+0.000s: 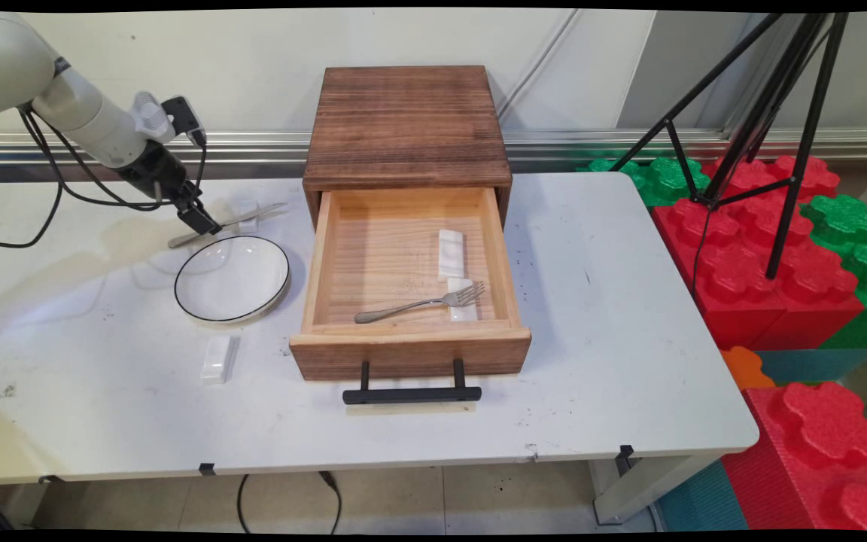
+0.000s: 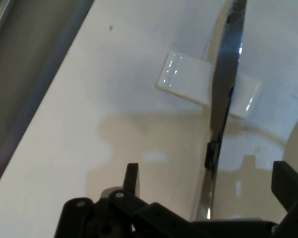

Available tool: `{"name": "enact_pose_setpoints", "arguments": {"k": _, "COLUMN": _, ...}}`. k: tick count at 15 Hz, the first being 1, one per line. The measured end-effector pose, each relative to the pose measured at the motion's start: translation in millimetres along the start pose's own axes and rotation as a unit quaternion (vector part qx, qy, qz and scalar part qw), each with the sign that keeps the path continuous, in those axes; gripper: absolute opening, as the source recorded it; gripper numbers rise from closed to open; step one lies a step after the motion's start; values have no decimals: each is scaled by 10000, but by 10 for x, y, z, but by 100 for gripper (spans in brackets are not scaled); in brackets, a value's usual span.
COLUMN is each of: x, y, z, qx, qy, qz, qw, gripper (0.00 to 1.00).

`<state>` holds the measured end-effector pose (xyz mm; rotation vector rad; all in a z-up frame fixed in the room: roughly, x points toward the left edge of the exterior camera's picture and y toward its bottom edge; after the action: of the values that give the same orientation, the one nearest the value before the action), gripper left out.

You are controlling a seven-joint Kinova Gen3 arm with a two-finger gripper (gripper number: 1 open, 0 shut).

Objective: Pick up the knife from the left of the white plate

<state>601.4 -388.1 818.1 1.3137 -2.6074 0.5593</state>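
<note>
Just knife (image 2: 223, 94) between hand (image 2: 206, 181) fingers.

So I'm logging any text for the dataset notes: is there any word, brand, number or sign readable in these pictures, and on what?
None: no readable text in either view.
The wooden drawer box, the plate, the knife, the fork, the white rests and the gripper bear no visible lettering.
</note>
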Motion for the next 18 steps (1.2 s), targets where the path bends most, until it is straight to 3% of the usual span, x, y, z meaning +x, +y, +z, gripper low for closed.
{"name": "enact_pose_setpoints", "arguments": {"k": 18, "x": -12, "y": -153, "z": 203, "qx": -284, "qy": -145, "qz": 345, "qw": 9989, "gripper": 100}}
